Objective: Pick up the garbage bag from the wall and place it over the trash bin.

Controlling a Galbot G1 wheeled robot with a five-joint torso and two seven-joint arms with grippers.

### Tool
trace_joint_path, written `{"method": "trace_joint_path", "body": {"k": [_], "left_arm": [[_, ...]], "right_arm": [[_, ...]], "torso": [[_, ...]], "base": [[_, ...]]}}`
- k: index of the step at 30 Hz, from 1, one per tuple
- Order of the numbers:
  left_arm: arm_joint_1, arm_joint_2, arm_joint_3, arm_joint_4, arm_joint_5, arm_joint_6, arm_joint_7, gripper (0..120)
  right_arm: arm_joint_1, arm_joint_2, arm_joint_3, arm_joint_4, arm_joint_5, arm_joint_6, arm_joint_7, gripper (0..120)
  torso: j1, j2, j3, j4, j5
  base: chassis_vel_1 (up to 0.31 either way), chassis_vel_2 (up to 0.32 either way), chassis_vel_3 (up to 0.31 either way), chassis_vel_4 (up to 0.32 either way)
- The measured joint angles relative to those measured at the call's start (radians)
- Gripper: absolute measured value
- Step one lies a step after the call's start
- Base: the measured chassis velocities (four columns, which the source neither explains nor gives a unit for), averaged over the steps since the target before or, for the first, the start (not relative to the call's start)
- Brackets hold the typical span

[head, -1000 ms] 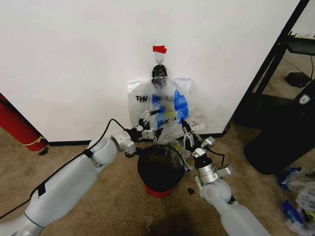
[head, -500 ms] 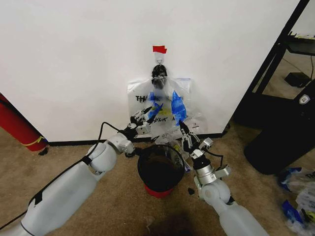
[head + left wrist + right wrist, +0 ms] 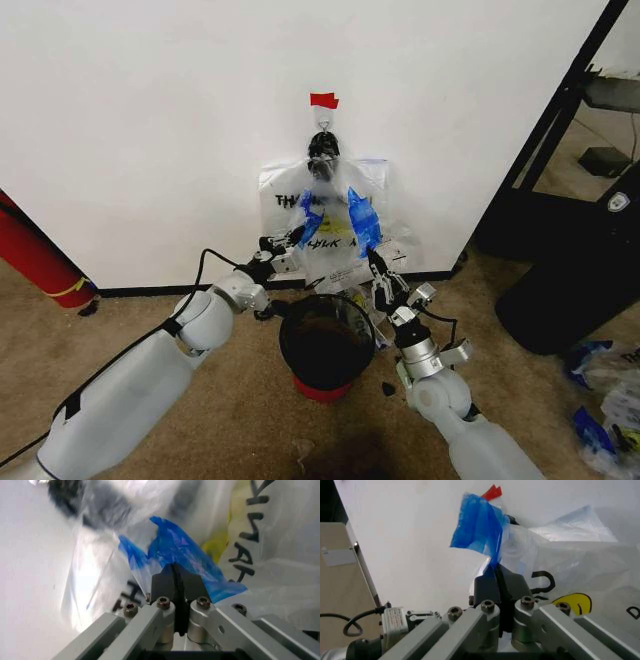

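Note:
The garbage bag (image 3: 335,225), whitish plastic with black lettering, yellow print and blue patches, hangs flat against the white wall (image 3: 150,120). It hangs from a small hook (image 3: 322,124) under a bit of red tape (image 3: 323,100). My left gripper (image 3: 292,240) is shut on the bag's left blue edge (image 3: 175,551), with the fingertips (image 3: 167,578) pinching the plastic. My right gripper (image 3: 374,262) is shut on the right blue edge (image 3: 477,525). The trash bin (image 3: 325,345), round and black with a red base, stands on the carpet right below the bag, between my two arms.
A long red cylinder (image 3: 35,255) leans at the far left by the black baseboard (image 3: 140,291). A black shelf frame (image 3: 560,130) and a dark bulky object (image 3: 580,285) stand at the right. More plastic bags (image 3: 605,400) lie on the carpet at lower right.
My left gripper has moved slightly to the left and my right gripper has barely moved, each with a blue edge of the bag in it. My left forearm has swung a little to the left.

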Motion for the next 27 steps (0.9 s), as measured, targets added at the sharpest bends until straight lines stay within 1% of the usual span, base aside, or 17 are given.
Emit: {"method": "trace_joint_path", "body": {"k": [3,5,8,10,12,13,15,18,19,23,27], "left_arm": [[0.028,-0.004,-0.021,-0.009,-0.069,0.015,-0.03,0],[0.034,-0.007,-0.026,-0.009,-0.088,0.018,-0.04,0],[0.052,-0.029,-0.042,-0.003,-0.194,0.02,-0.089,0],[0.057,-0.049,-0.042,0.003,-0.292,0.008,-0.119,0],[0.057,-0.051,-0.042,0.003,-0.305,0.007,-0.122,0],[0.063,-0.071,-0.042,0.005,-0.406,-0.009,-0.146,0],[0.071,-0.097,-0.042,0.013,-0.526,-0.047,-0.164,0],[0.086,-0.139,-0.05,0.032,-0.661,-0.108,-0.175,0],[0.086,-0.139,-0.05,0.032,-0.661,-0.108,-0.175,0],[0.106,-0.178,-0.068,0.04,-0.763,-0.138,-0.201,0],[0.114,-0.188,-0.074,0.043,-0.806,-0.144,-0.218,0]], "right_arm": [[-0.008,0.0,0.006,0.006,0.0,0.001,0.0,0],[-0.01,-0.001,0.007,0.006,0.0,0.002,0.0,0],[-0.018,-0.002,0.011,0.007,0.0,0.007,-0.001,0],[-0.022,-0.001,0.012,0.007,0.004,0.008,-0.001,0],[-0.022,-0.001,0.013,0.007,0.005,0.008,-0.001,0],[-0.026,-0.001,0.014,0.007,0.012,0.009,-0.001,0],[-0.031,0.0,0.019,0.009,0.023,0.01,0.0,0],[-0.039,0.001,0.028,0.015,0.042,0.014,0.0,0],[-0.039,0.001,0.028,0.015,0.042,0.014,0.0,0],[-0.04,0.001,0.029,0.02,0.072,0.016,-0.002,0],[-0.036,0.001,0.029,0.016,0.083,0.024,-0.01,0]], "torso": [[0.0,0.0,0.0,0.0001,0.0],[0.0,0.0,0.0,0.0001,0.0],[0.0,0.0,0.0,0.0001,0.0002],[0.0,0.0,0.0,0.0,0.0],[0.0,0.0,0.0,0.0,0.0],[0.0,0.0,0.0,-0.0002,0.0],[0.0,0.0,0.0,0.0003,0.0004],[0.0,0.0,0.0,-0.0002,0.0001],[0.0,0.0,0.0,-0.0002,0.0001],[0.0,0.0,0.0,0.0001,0.0001],[0.0,0.0,0.0,0.0,0.0001]], "base": [[0.0,0.0,0.0,0.0],[0.0,0.0,0.0,0.0],[0.0,0.0,0.0,0.0],[0.0,0.0,0.0,0.0],[0.0,0.0,0.0,0.0],[0.0,0.0,0.0,0.0],[0.0,0.0,0.0,0.0],[0.0,0.0,0.0,0.0],[0.0,0.0,0.0,0.0],[0.0,0.0,0.0,0.0],[0.0,0.0,0.0,0.0]]}}
